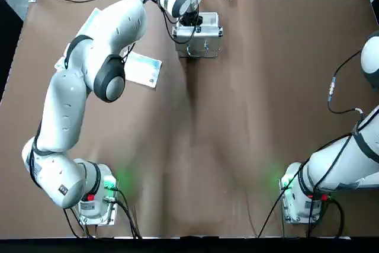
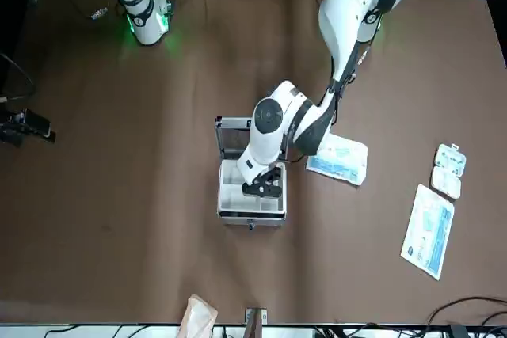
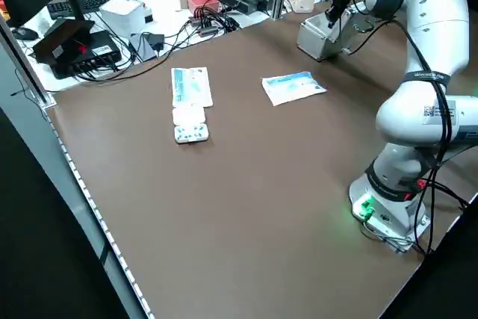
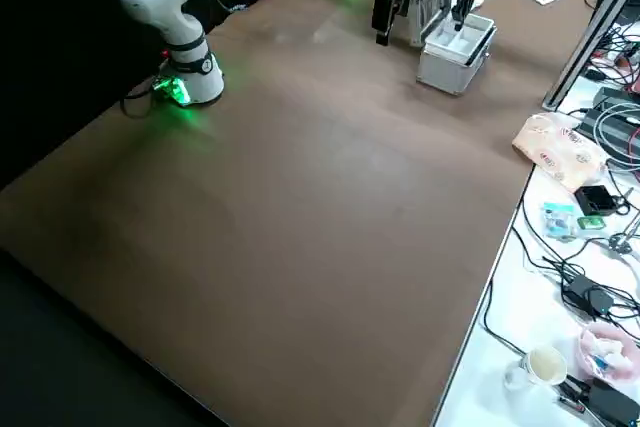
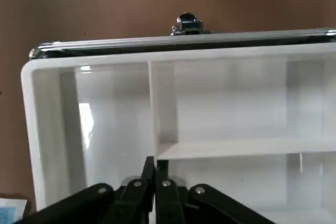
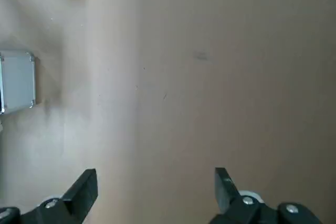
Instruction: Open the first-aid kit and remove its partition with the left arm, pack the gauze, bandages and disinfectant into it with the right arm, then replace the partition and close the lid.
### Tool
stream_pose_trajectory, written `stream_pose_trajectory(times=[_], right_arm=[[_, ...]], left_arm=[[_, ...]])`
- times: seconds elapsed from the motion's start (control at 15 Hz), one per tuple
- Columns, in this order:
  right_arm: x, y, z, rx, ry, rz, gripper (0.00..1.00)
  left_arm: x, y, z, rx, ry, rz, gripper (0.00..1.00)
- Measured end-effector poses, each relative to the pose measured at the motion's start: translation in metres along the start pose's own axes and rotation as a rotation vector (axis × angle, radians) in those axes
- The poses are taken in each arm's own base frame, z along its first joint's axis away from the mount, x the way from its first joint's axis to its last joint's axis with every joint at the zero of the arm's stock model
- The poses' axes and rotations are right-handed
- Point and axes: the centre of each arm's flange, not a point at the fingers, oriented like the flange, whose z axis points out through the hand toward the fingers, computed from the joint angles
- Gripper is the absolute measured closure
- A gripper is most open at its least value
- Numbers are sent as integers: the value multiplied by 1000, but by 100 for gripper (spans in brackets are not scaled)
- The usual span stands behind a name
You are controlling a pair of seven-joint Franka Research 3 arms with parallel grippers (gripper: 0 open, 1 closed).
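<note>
At the far side of the bench, the first-aid kit [image 2: 251, 187] stands open, lid up, and the left gripper [image 5: 155, 182] pinches a divider of the partition [image 5: 220, 108], not yet lifted out, while the right gripper [image 6: 155, 192] waits wide-jawed, nothing packed.

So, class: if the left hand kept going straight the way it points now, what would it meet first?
Probably the partition: the left hand, fingers shut, points down into its white compartments inside the open first-aid kit.
</note>
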Motion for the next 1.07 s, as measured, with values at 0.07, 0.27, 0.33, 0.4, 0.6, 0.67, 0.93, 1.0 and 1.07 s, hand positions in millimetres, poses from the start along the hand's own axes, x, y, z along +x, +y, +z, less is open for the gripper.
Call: stream_pose_trajectory(times=[0.07, 0.27, 0.33, 0.4, 0.6, 0.67, 0.93, 1.0, 1.07], right_arm=[[0, 0, 0, 0, 0, 0, 1], [0, 0, 0, 0, -1, 0, 1], [0, 0, 0, 0, -1, 0, 1], [0, 0, 0, 0, -1, 0, 1], [0, 0, 0, 0, -1, 0, 1], [0, 0, 0, 0, -1, 0, 1], [0, 0, 0, 0, -1, 0, 1], [0, 0, 0, 0, -1, -1, 1], [0, 0, 0, 0, -1, -1, 1]], left_arm=[[0, 0, -3, 2, -2, -1, 96], [1, -3, -8, 8, -8, 3, 96], [1, -3, -8, 9, -8, 5, 96], [1, -3, -8, 10, -9, 5, 96], [1, -3, -8, 10, -9, 5, 96], [1, -3, -8, 10, -9, 5, 96], [1, -3, -8, 13, -7, 5, 96], [0, -3, -8, 14, -7, 4, 96], [0, -3, -8, 16, -5, 1, 96]])
